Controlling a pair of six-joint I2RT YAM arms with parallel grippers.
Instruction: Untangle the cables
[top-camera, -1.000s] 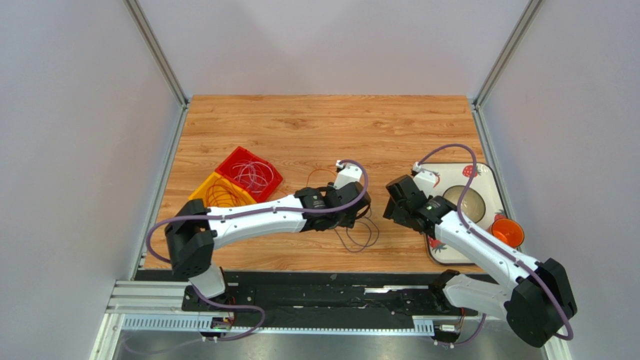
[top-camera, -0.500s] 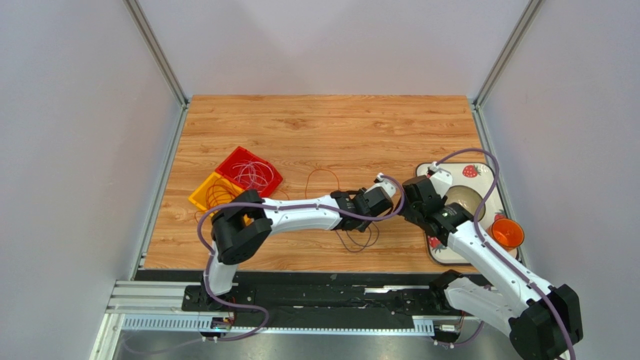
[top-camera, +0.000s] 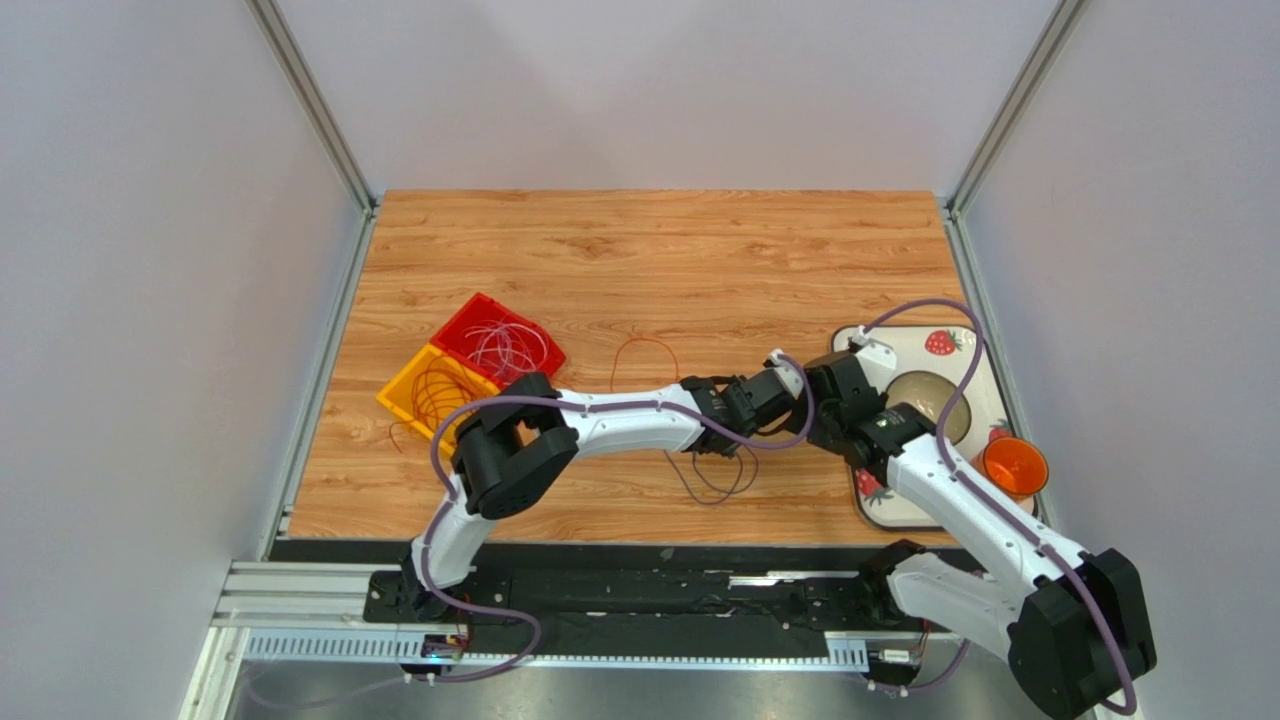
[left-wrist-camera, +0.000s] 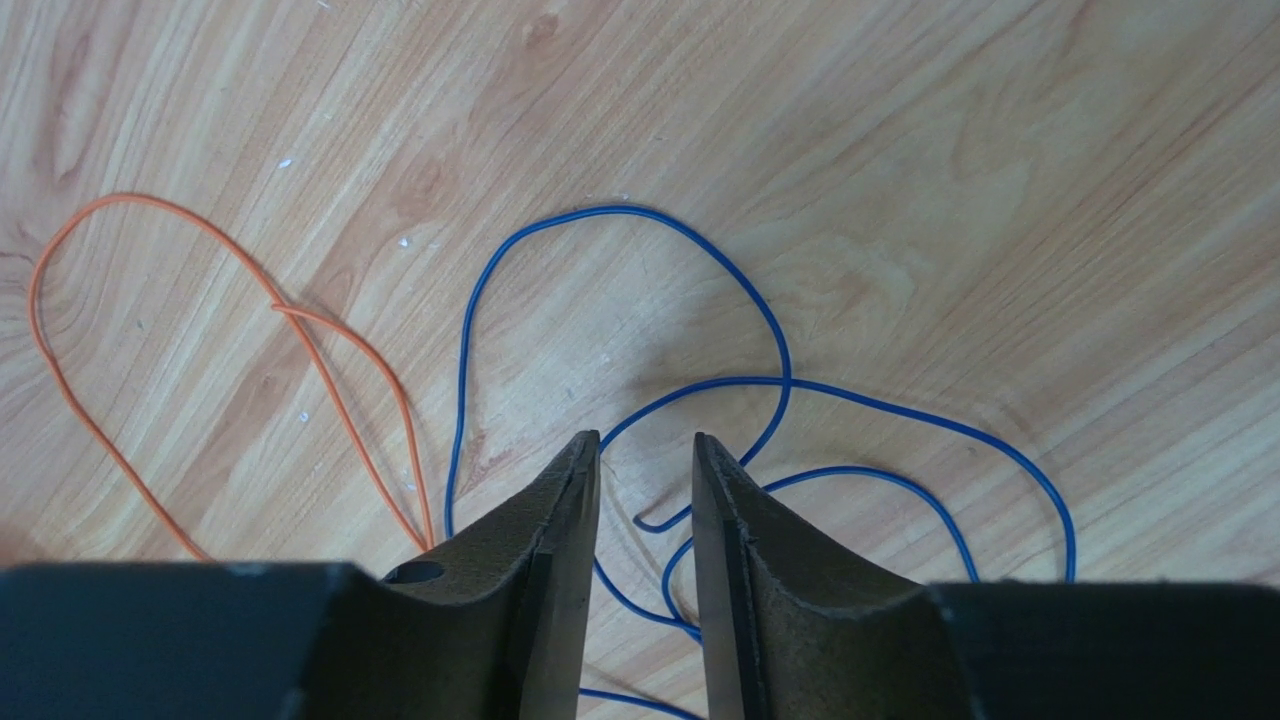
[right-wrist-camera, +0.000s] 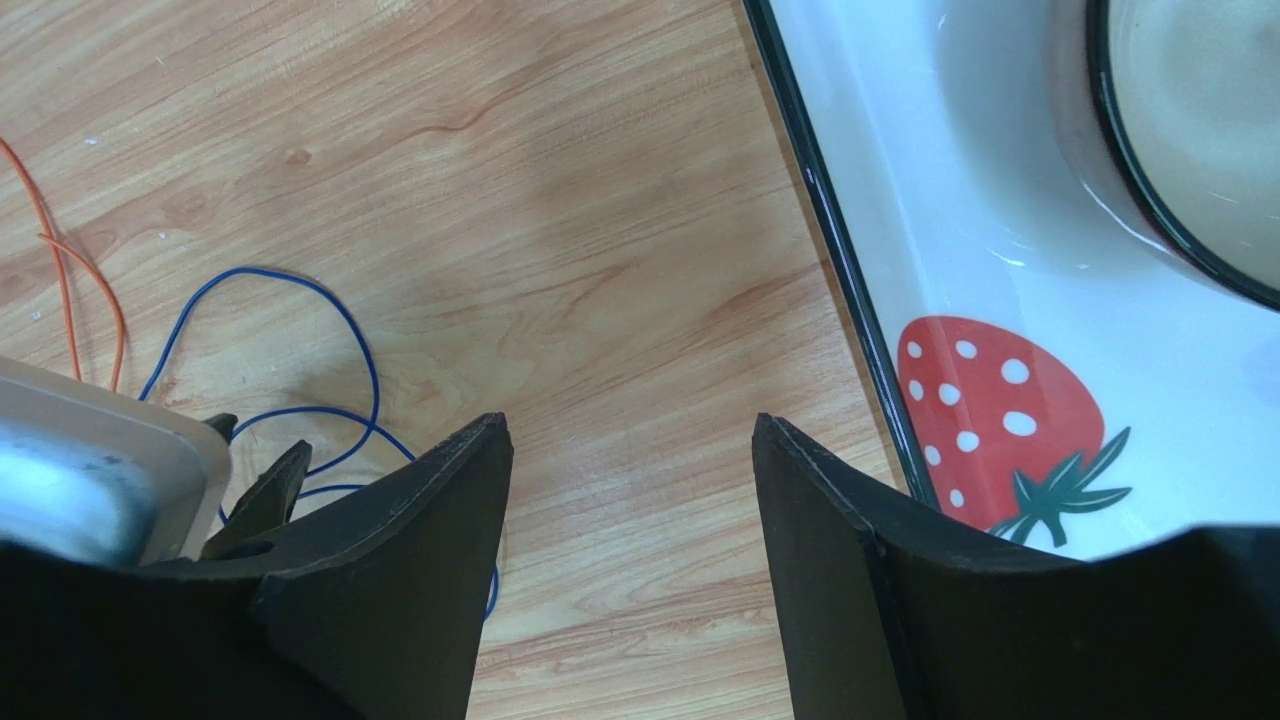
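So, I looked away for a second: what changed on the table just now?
The left end effector swung right, over the blue cable, toward the right end effector, which drew back slightly. Nothing grasped. The blue cable, orange cable, red bin and tray stayed put.

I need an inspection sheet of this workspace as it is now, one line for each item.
Surface: wooden table.
Job's things: orange cable and blue cable loose on the table; more wires in red tray and orange tray.
Clutter: strawberry-print tray holding a bowl; orange cup at its edge.
Grippers: left tool narrowly open above blue cable; right tool wide open, empty.
Cables: lilac hoses along both arms.
Surroundings: grey walls; metal rail at near edge.
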